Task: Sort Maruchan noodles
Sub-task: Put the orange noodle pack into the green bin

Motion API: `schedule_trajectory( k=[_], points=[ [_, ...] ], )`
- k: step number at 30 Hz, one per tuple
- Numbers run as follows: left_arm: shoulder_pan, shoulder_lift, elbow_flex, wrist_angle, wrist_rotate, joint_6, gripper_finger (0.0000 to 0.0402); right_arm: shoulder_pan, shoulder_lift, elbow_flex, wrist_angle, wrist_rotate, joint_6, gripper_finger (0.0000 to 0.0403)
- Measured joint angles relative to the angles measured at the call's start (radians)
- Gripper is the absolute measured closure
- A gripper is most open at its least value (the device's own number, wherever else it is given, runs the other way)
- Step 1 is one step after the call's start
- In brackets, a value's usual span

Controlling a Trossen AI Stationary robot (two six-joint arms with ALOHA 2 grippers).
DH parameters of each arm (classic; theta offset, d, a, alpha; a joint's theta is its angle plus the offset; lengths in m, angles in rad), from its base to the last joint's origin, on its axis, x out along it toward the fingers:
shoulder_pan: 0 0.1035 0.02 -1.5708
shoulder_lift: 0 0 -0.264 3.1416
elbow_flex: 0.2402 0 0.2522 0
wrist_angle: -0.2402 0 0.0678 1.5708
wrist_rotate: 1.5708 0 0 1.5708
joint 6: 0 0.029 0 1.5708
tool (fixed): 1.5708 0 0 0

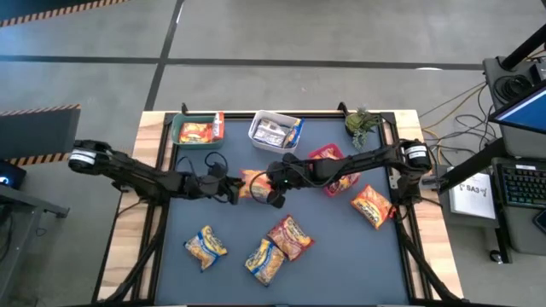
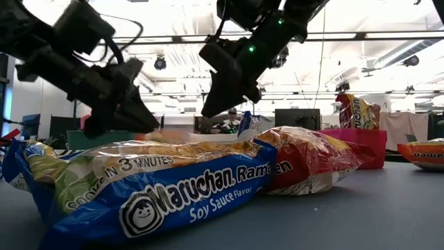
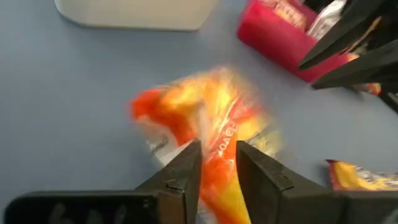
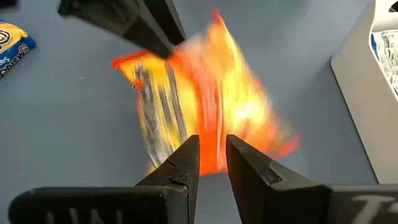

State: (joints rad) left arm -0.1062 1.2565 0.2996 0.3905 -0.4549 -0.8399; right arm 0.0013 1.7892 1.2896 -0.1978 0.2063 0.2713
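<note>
At the middle of the table, just in front of the white bin [image 1: 275, 130], I am having one orange Maruchan packet [image 1: 253, 183] below my two grippers: my left gripper [image 3: 217, 163] is empty with the fingers narrowed on nothing, and my right gripper [image 4: 212, 155] is empty the same way, so the packet is loose beneath them. It is looking crumpled and blurred, orange and yellow with a red edge and a silvery crinkled patch, and I am judging it a thin, slippery thing that could tear or slide if I pull unevenly. The sorting is looking partly done: the green bin [image 1: 194, 130] is already holding orange packets, the white bin is holding silver and blue ones, and the red bin [image 1: 334, 169] is holding at least one. Still loose on the mat are the blue soy sauce packet [image 1: 206, 246], the yellow packet [image 1: 264, 259], the red packet [image 1: 291, 236] and the orange packet [image 1: 372, 205] near my right arm.
</note>
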Motion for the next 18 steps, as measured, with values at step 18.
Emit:
schedule_trajectory(
  k=[18],
  points=[
    [0.0, -0.328, 0.0, -0.349, 0.09, 0.02, 0.0399, 0.0, 0.06, -0.003, 0.06, -0.005, 0.044, 0.0367]
  ],
)
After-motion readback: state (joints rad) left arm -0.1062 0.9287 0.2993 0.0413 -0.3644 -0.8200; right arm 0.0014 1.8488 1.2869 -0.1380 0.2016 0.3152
